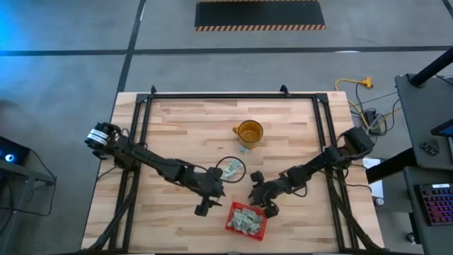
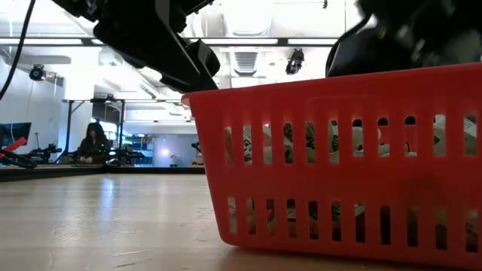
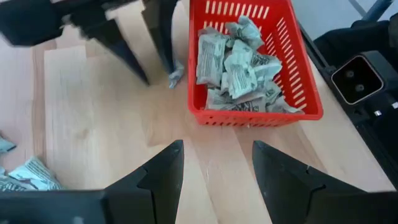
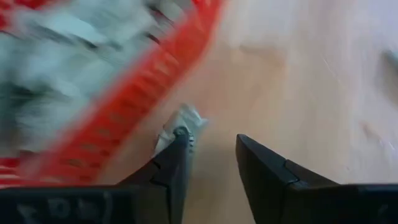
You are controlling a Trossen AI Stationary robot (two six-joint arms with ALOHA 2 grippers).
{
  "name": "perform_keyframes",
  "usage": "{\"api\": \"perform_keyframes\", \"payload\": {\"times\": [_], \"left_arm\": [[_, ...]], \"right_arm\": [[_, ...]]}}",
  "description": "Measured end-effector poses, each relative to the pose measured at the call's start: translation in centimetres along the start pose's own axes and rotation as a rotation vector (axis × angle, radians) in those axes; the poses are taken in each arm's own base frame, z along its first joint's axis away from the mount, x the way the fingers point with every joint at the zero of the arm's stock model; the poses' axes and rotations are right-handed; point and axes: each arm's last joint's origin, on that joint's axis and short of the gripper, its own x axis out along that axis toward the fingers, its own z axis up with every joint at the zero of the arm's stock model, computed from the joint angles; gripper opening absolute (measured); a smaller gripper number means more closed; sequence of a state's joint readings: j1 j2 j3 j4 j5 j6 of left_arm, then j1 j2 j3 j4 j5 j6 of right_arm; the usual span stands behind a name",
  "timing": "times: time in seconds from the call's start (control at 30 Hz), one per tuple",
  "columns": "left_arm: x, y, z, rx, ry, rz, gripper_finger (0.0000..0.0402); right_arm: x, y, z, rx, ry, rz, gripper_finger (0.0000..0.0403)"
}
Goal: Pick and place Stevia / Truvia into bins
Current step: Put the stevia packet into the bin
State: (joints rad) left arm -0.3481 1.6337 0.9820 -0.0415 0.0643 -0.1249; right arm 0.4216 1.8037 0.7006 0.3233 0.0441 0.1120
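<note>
**Right arm at the basket rim with one packet; left arm waiting just short of it**

High view. I have both arms converged near the front of the table (image 1: 177,120). The red basket (image 1: 231,222) sits at the front edge, already holding a heap of packets. The left gripper (image 1: 206,205) hangs just beside the basket; the right gripper (image 1: 265,205) is at its upper corner. A loose pile of Stevia packets (image 1: 231,169) lies between the arms, behind the basket, and the yellow mug (image 1: 249,132) stands farther back, with one more packet just beside it.

Low view. The basket wall fills the frame; packets show through the slots. Both arms are dark shapes above it. Nothing more to read here.

Left wrist view. My left fingers (image 3: 163,171) stand apart with nothing between them, bare table below. The basket is just ahead. The other arm's fingers (image 3: 127,53) reach down beside the basket with a single packet (image 3: 176,77) at their tips, outside the wall.

Right wrist view. My right fingers (image 4: 176,163) are parted; the packet sits against the tip of one finger rather than between the two. It lies outside the basket rim, close to it. I cannot tell whether it is gripped.

Judgement: the packet looks short of the basket. I would reclose squarely on it, lift clear of the rim, and release only above the heap.
</note>
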Motion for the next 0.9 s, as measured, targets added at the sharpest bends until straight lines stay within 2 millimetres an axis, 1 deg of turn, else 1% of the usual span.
{"api": "perform_keyframes", "payload": {"times": [0.2, 0.33, 0.43, 0.7, 0.9], "left_arm": [[0.1, 0.2, -0.8, -0.003, 0.021, 0.004, 0.0173], [0.0, 0.3, -0.7, -0.005, 0.013, 0.007, 0.0173], [-0.1, 0.4, -0.6, -0.007, 0.01, 0.01, 0.0173], [-0.1, 0.4, -0.6, -0.008, 0.005, 0.01, 0.0173], [-0.1, 0.4, -0.5, -0.009, 0.0, 0.01, 0.0173]], "right_arm": [[0.7, -0.5, 0.1, 0.023, 0.006, 0.027, 0.0183], [0.6, -0.5, 0.1, 0.022, 0.005, 0.031, 0.0218], [0.8, -0.5, 0.1, 0.008, -0.011, 0.034, 0.0234], [2.4, -0.9, 0.9, 0.005, -0.026, 0.021, 0.0242], [3.3, -1.8, 1.6, 0.044, -0.038, -0.035, 0.0237]]}}
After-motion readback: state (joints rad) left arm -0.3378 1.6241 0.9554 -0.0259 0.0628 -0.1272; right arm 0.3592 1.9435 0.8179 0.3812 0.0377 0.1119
